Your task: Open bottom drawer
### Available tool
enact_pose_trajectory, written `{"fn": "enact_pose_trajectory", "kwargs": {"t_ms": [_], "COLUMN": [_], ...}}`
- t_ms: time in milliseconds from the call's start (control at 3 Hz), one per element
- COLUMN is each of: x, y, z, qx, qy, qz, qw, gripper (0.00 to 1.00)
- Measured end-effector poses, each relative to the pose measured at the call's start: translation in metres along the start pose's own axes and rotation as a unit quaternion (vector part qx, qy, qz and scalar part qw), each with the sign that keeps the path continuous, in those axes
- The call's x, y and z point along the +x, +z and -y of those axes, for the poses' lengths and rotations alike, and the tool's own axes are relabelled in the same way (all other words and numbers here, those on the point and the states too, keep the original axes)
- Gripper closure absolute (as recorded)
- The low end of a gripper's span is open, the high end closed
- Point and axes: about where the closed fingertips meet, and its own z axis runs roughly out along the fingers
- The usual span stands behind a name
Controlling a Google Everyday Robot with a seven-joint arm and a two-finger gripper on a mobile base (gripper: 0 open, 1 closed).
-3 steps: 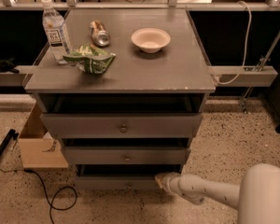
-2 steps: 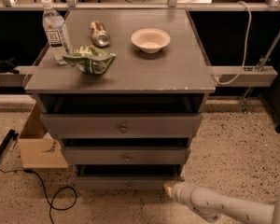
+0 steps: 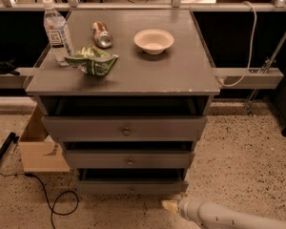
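Gripper (image 3: 170,205) (state unclear) near right corner of narrow grey bottom drawer (image 3: 132,187)

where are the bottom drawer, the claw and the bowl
bottom drawer (image 3: 105,186): camera view, grey front, left of its knob
claw (image 3: 169,206): camera view, pale tip, low, just below the drawer's right corner
bowl (image 3: 153,40): camera view, middle of its hollow

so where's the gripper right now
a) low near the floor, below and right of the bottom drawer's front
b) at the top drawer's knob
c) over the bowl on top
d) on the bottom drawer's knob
a: the gripper sits low near the floor, below and to the right of the bottom drawer front.
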Motion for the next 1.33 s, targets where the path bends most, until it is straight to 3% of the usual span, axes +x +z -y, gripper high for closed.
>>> {"fn": "enact_pose_trajectory", "kwargs": {"t_ms": [667, 1000, 1333], "x": [-0.008, 0.000, 0.032], "y": [0.026, 0.033, 0.034], "z": [0.001, -0.013, -0.039], "qx": [-0.007, 0.004, 0.024], "qy": [0.000, -0.077, -0.149], "qz": [-0.009, -0.033, -0.075], "qw": [0.9999, 0.9965, 0.9857], "gripper": [0.00, 0.00, 0.00]}}
